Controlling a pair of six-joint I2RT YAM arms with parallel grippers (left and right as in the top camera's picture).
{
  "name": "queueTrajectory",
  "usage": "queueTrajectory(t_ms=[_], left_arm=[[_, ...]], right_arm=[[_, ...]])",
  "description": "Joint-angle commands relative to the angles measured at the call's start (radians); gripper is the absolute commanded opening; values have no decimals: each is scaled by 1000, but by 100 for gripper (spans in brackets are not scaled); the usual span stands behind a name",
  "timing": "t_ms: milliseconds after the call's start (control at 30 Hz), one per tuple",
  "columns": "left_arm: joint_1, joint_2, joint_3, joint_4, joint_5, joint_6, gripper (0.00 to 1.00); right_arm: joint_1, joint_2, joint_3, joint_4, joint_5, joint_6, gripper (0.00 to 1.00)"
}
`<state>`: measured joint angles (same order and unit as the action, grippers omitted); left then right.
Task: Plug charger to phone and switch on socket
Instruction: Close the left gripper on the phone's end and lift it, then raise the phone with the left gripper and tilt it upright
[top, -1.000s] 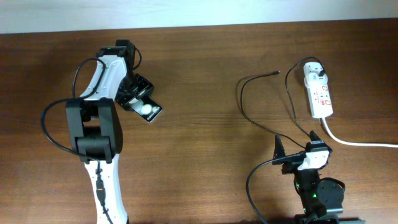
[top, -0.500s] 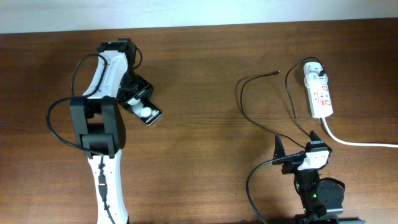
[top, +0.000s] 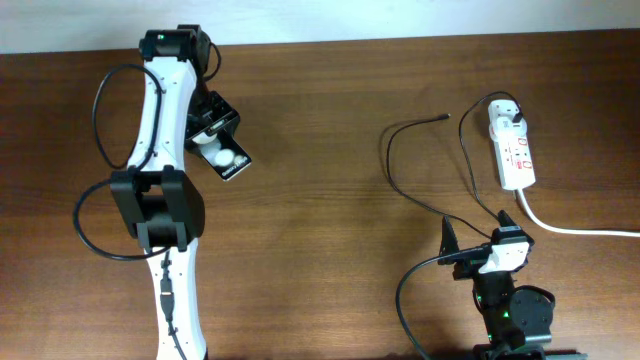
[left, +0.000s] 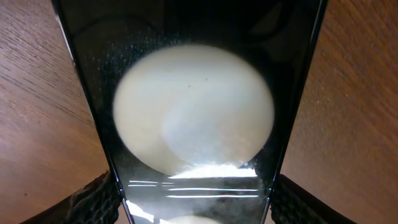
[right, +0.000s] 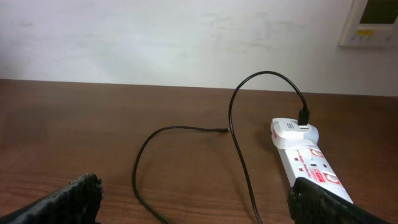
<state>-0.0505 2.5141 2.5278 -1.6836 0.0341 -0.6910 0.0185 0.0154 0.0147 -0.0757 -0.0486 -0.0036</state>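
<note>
still well apart: phone in the left jaws, charger tip lying by the socket

so, what lies around first. the socket (top: 515, 152) is a white power strip with red markings, set lengthwise at the far right of the brown wooden worktop (top: 320, 230), and its thick white cord (top: 575, 229) trails off the right edge. the charger (top: 388, 165) has its white plug (top: 503, 122) seated at the strip's far end. its thin black cable loops across the worktop, dips down beside the right jaws, and swings round to the small connector tip (top: 444, 117), which lies bare on the wood left of the strip. in the right wrist view the cable (right: 233, 134) arcs up in front of the strip (right: 311, 168), between the camera and the pale wall (right: 155, 37). a white panel (right: 373, 22) hangs on that wall.

the phone (top: 222, 152) is far to the left, well apart from the tip, lying diagonally in the overhead view. the left jaws are clenched on its long edges, and in the left wrist view its glossy screen (left: 193, 124) carries a large round white glare. whether it rests on the wood i cannot tell.

the left arm (top: 155, 210) stretches from the near edge to the far edge, its wrist folded back toward the phone. the right arm (top: 510, 310) sits folded at the near right, its jaws released and spread wide, facing the strip.
</note>
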Motion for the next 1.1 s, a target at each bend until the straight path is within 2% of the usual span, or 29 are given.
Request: queueTrajectory(t_ms=[0,433,667,833,933,1067], left_arm=[[-22,-90,26,-5,12,50,51],[-107,-558,-22,-5,78,190,50],[-107,-899,-344,-5,78,192,49],[-107,-1153,-687,24,79,105,48],[-107,-1223,-834,83,89,70,48],[-107,-1250,-1044,229,178,54,48]], right_arm=[[-6,-10,-8,-2,8,0,98],[-6,-10,-8,-2,8,0,99],[-6,-10,-8,-2,8,0,98],[-6,-10,-8,-2,8,0,98],[-6,-10,-8,-2,8,0,98],[-6,-10,-8,-2,8,0,98]])
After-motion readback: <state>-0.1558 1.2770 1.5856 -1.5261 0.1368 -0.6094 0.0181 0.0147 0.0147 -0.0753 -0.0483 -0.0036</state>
